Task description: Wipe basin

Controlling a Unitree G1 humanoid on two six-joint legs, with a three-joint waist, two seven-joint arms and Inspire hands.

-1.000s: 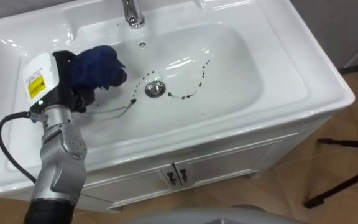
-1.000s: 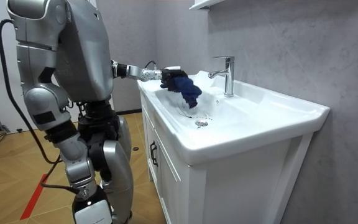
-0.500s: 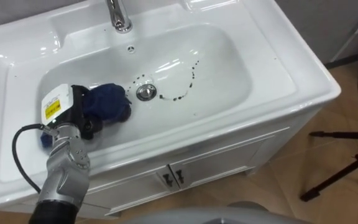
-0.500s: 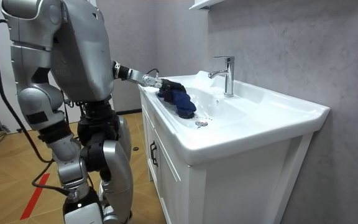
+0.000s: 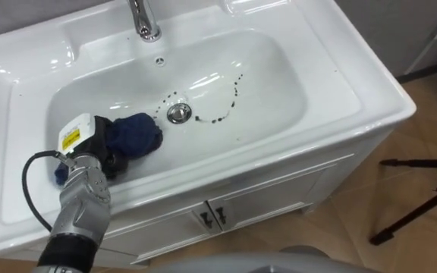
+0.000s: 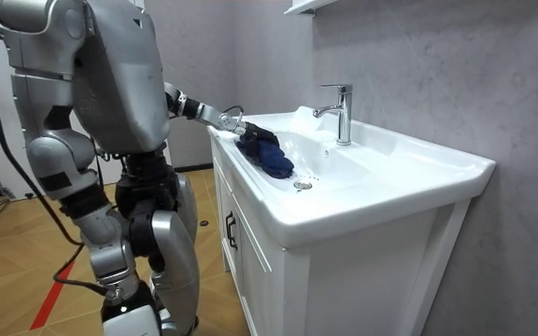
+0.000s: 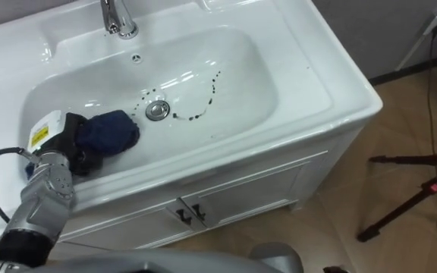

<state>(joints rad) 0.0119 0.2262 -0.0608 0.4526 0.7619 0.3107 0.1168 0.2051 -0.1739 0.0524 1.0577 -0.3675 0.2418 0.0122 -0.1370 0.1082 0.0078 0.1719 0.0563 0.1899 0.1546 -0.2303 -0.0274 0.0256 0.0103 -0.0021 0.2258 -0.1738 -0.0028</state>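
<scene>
As the robot stands at the white vanity counter [image 5: 355, 83], its left hand [image 5: 89, 144] reaches into the basin [image 5: 271, 76] at the frame's lower left. The fingers are closed around a bunched dark blue cloth [image 5: 136, 135], which rests on the basin floor just left of the drain [image 5: 178, 114]. The right hand [image 6: 121, 310] hangs at the room view's lower left; whether it is open or closed cannot be told. The faucet [image 5: 144, 19] rises at top centre, and an arc of small dark marks [image 5: 222, 115] lies right of the drain.

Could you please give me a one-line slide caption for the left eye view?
The robot's left hand holds a blue cloth in the white basin, dark marks beside the drain.
</scene>
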